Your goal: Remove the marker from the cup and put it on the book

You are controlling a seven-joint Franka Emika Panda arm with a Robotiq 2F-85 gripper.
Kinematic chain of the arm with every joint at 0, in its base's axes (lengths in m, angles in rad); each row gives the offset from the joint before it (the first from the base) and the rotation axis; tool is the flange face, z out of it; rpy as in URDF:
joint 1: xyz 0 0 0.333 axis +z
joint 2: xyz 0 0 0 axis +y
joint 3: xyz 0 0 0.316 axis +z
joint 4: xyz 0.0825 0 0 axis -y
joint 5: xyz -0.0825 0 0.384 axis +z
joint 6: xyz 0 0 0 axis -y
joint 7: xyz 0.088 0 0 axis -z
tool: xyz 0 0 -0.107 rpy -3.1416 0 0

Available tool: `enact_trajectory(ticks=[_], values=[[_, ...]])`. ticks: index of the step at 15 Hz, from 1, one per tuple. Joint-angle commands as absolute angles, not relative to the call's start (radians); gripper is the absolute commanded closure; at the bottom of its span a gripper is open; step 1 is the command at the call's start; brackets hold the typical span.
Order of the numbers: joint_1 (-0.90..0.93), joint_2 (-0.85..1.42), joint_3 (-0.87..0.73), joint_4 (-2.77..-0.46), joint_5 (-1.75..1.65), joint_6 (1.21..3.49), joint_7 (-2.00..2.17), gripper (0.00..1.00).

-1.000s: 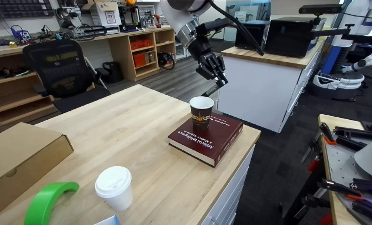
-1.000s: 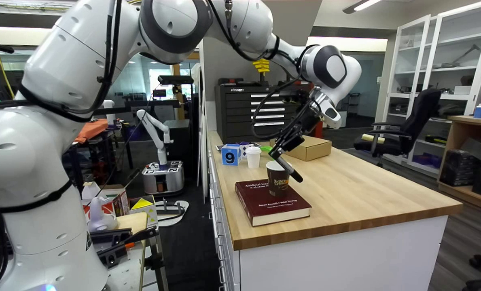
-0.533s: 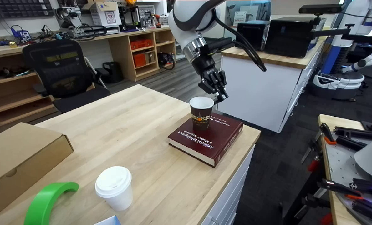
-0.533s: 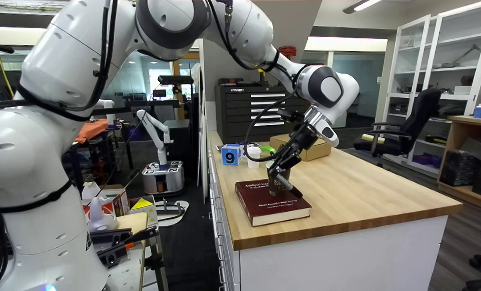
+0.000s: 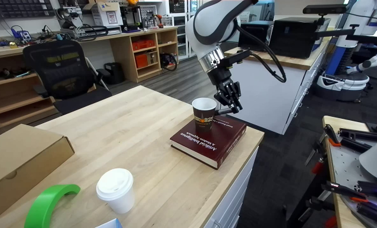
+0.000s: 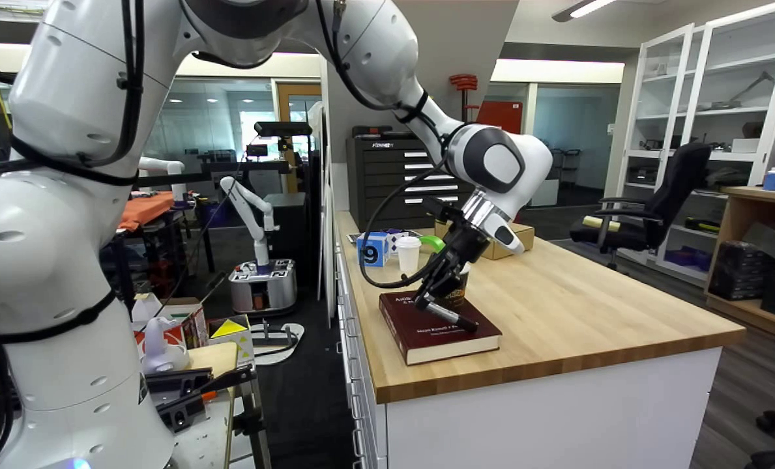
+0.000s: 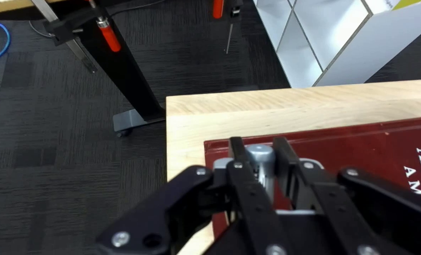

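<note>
The dark red book (image 5: 221, 148) lies flat on the table and also shows in the wrist view (image 7: 355, 152). The brown cup (image 5: 204, 118) stands upright on the book. My gripper (image 5: 236, 107) is shut on the silver end of the marker (image 7: 261, 156), with a finger on either side. The marker (image 6: 449, 316) is silver with a dark tip and sits low over the book's cover beside the cup, nearly level, its dark end slightly lower. I cannot tell whether it touches the book. The gripper (image 6: 423, 301) hides part of the cup in an exterior view.
A white lidded cup (image 5: 116, 190), a green arch (image 5: 50, 202) and a cardboard box (image 5: 23, 158) stand farther along the table (image 5: 134, 133). A blue box with a 9 (image 6: 372, 249) is near the white cup. The book lies close to a table corner.
My gripper and the marker have come down and across, from above the cup's rim to low over the book beside the cup. The marker has turned more level. The cup and book have not moved.
</note>
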State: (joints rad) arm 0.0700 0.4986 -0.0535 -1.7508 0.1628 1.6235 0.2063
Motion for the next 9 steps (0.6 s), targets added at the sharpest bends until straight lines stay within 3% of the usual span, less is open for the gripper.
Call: enact_trajectory(ticks=[1,9], values=[[0.069,0.370,-0.036,-1.948,0.125,1.737,0.184,0.94],[0.071,0.304,-0.002,-2.059,0.082,1.828,0.159,0.94]])
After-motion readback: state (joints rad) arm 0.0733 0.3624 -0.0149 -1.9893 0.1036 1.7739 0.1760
